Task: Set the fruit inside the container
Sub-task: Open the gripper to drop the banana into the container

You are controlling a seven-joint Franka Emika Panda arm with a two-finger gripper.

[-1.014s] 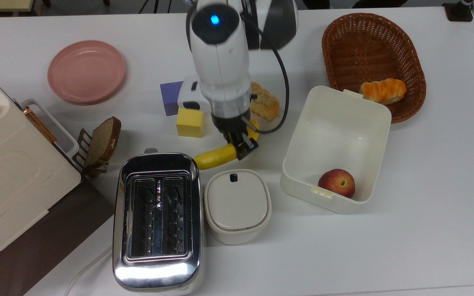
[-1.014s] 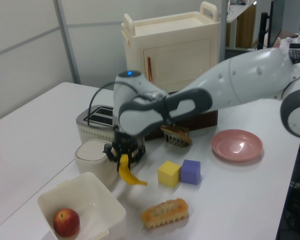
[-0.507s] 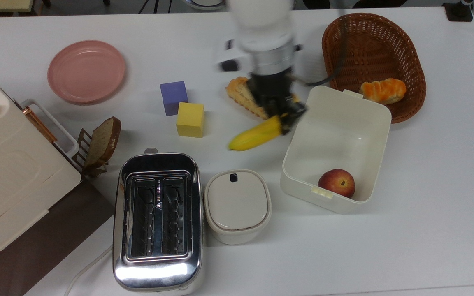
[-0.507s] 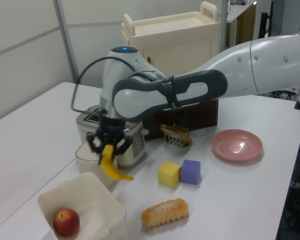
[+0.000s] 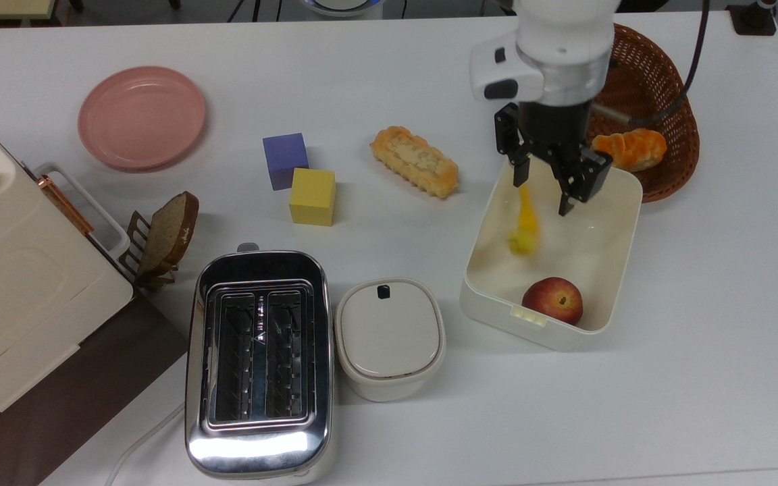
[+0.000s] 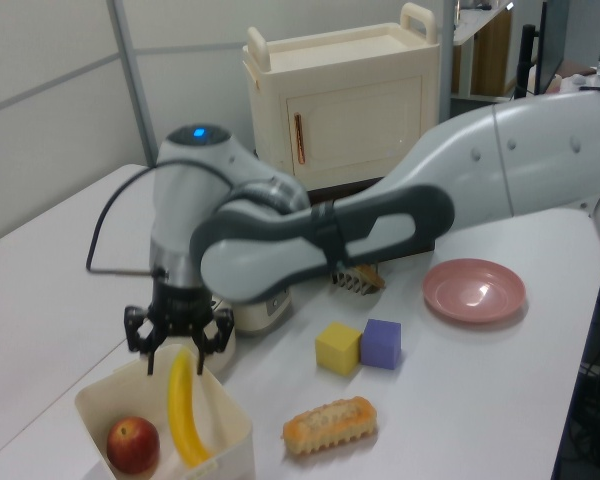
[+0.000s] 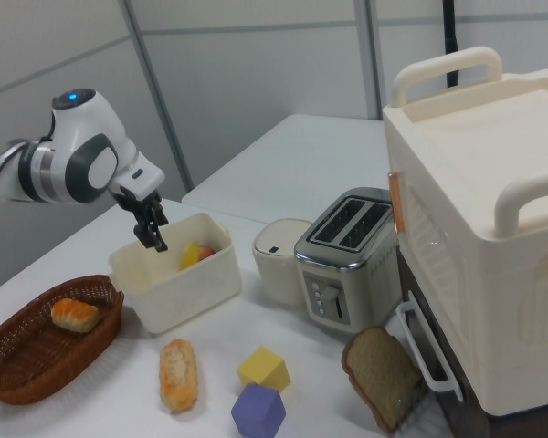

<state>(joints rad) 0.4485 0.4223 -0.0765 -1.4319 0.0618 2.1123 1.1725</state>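
Tool (image 5: 550, 189) hangs over the tub (image 5: 618, 270), fingers spread, gripping nothing. The banana (image 5: 525, 226) is below it inside the tub, near the peach (image 5: 554, 300). Basket (image 5: 659, 74) with a bun (image 5: 632, 148) just behind; bread (image 5: 416, 162) and lidded box (image 5: 389, 337) flank it on the surface (image 5: 699, 378).

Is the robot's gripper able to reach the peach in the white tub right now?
Probably yes. The gripper hangs open above the tub, which has no lid. The peach lies at the other end, with the banana standing near but not over it.
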